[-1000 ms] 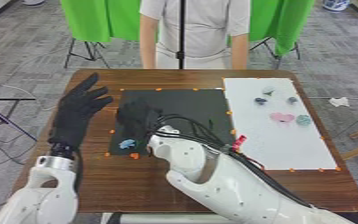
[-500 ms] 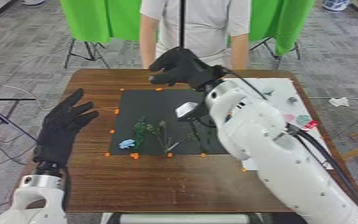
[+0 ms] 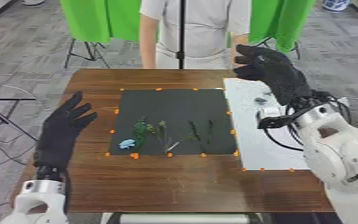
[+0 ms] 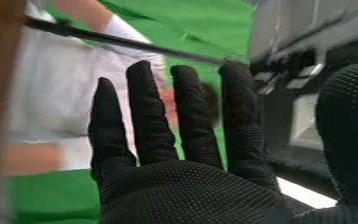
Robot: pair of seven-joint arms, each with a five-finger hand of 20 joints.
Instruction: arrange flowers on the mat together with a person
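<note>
The brown wooden tabletop (image 3: 180, 187) bears a black mat (image 3: 171, 107) and, just beside it on the right, a white sheet (image 3: 260, 150) reaching closer to the tabletop's near edge. Small orange marks (image 3: 169, 155) dot the edges of both. On the mat's near half lie a light-blue flower (image 3: 127, 144) by the near left corner, a leafy green stem (image 3: 140, 131) close to it, a cluster of thin stems (image 3: 162, 132) around the middle, and two dark stems (image 3: 209, 132) farther right, apart and roughly upright in line. A small grey-blue flower (image 3: 260, 101) rests on the sheet.
</note>
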